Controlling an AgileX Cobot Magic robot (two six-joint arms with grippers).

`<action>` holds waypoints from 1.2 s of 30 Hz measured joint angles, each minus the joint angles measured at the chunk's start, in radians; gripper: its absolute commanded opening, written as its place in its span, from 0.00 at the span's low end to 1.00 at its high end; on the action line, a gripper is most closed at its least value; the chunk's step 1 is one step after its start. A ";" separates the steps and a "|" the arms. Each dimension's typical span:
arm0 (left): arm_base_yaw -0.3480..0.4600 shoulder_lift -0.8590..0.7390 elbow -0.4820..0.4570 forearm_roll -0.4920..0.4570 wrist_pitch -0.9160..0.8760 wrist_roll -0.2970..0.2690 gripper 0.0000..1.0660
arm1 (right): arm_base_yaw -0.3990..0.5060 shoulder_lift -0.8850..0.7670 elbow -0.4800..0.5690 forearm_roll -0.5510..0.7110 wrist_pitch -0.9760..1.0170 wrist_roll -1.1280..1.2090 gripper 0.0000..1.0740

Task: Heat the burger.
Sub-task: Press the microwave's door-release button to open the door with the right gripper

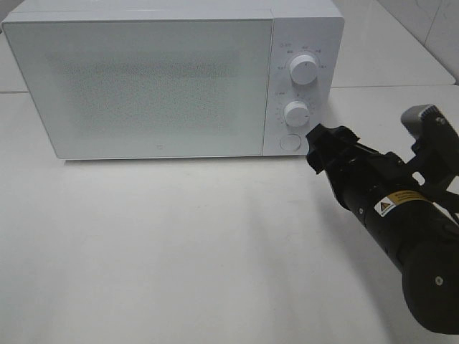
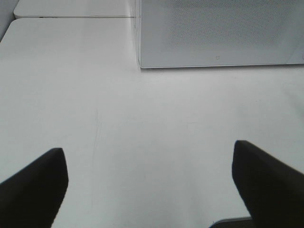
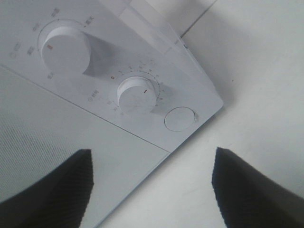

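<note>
- The right gripper (image 1: 319, 147) has its fingers apart with nothing between them; it hovers just off the lower front corner of the microwave (image 1: 179, 7), facing the control panel
- The left gripper (image 2: 148, 154) is likewise spread and empty, over bare desk (image 1: 179, 251) before the oven's left end
- The burger is not visible in any view; the door (image 1: 143, 86) is shut and its frosted panel hides the interior, so whether it sits inside cannot be told
- Step judged in hand: working the controls; the lower knob (image 1: 296, 112) and the round button (image 1: 290, 142) lie nearest the right gripper, and which one is meant cannot be told
- Advice: for the knob, centre the fingers on it, close squarely, then turn about its axis; for the button, press straight in; avoid shoving the oven backward
- Surface: a white, matt desk with a seam behind the oven; a pale tiled wall (image 1: 430, 21) at the rear right
</note>
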 measured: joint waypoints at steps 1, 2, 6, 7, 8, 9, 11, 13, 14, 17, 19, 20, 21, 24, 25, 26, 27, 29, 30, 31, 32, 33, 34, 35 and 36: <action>0.000 0.000 0.000 0.000 0.000 0.000 0.81 | 0.000 0.000 0.000 0.000 0.000 0.144 0.59; 0.000 0.000 0.000 0.000 0.000 0.000 0.81 | 0.000 0.000 0.000 0.000 0.000 0.144 0.59; 0.000 0.000 0.000 0.000 0.000 0.000 0.81 | 0.000 0.000 0.000 0.005 0.000 0.350 0.49; 0.000 0.000 0.000 0.000 0.000 0.000 0.81 | 0.000 0.000 0.000 0.011 0.000 0.407 0.41; 0.000 0.000 0.000 0.000 0.000 0.000 0.81 | 0.000 0.000 0.000 0.011 0.000 0.407 0.41; 0.000 0.000 0.000 0.000 0.000 0.000 0.81 | 0.000 0.000 0.000 0.013 0.000 0.426 0.35; 0.000 0.000 0.000 0.000 0.000 0.000 0.81 | 0.000 0.000 0.000 0.023 0.000 0.445 0.24; 0.000 0.000 0.000 0.000 0.000 0.000 0.81 | 0.000 0.000 0.000 0.041 0.000 0.463 0.04; 0.000 0.000 0.000 0.000 0.000 0.000 0.81 | 0.000 0.000 0.000 0.041 0.000 0.463 0.04; 0.000 0.000 0.000 0.000 0.000 0.000 0.81 | 0.000 0.000 0.000 0.045 0.000 0.467 0.00; 0.000 0.000 0.000 0.000 0.000 0.000 0.81 | 0.000 0.000 0.000 0.047 0.000 0.486 0.00; 0.000 0.000 0.000 0.000 0.000 0.000 0.81 | 0.000 0.000 0.000 0.048 0.000 0.520 0.00; 0.000 0.000 0.000 0.000 0.000 0.000 0.81 | 0.000 0.000 0.000 0.049 0.000 0.544 0.00; 0.000 0.000 0.000 0.000 0.000 0.000 0.81 | 0.000 0.000 0.000 0.069 0.008 0.621 0.00; 0.000 0.000 0.000 0.000 0.000 0.000 0.81 | 0.000 0.000 0.000 0.069 0.008 0.621 0.00; 0.000 0.000 0.000 0.000 0.000 0.000 0.81 | 0.000 0.000 0.000 0.076 0.016 0.628 0.00; 0.000 0.000 0.000 0.000 0.000 0.000 0.81 | 0.000 0.000 0.000 0.087 0.034 0.641 0.00; 0.000 0.000 0.000 0.000 0.000 0.000 0.81 | 0.000 0.000 -0.001 0.090 0.038 0.641 0.00; 0.000 0.000 0.000 0.000 0.000 0.000 0.81 | 0.000 0.000 -0.001 0.090 0.038 0.641 0.00; 0.000 0.000 0.000 0.000 0.000 0.000 0.81 | 0.000 0.001 -0.010 0.097 0.045 0.641 0.00; 0.000 0.000 0.000 0.000 0.000 0.000 0.81 | 0.000 0.001 -0.017 0.100 0.050 0.640 0.00; 0.000 0.000 0.000 0.000 0.000 0.000 0.81 | 0.000 0.001 -0.017 0.100 0.050 0.640 0.00; 0.000 0.000 0.000 0.000 0.000 0.000 0.81 | 0.000 0.001 -0.036 0.100 0.060 0.638 0.00; 0.000 0.000 0.000 0.000 0.000 0.000 0.81 | -0.009 0.001 -0.055 0.098 0.087 0.625 0.00; 0.000 0.000 0.000 0.000 0.000 0.000 0.81 | -0.009 0.001 -0.055 0.098 0.087 0.625 0.00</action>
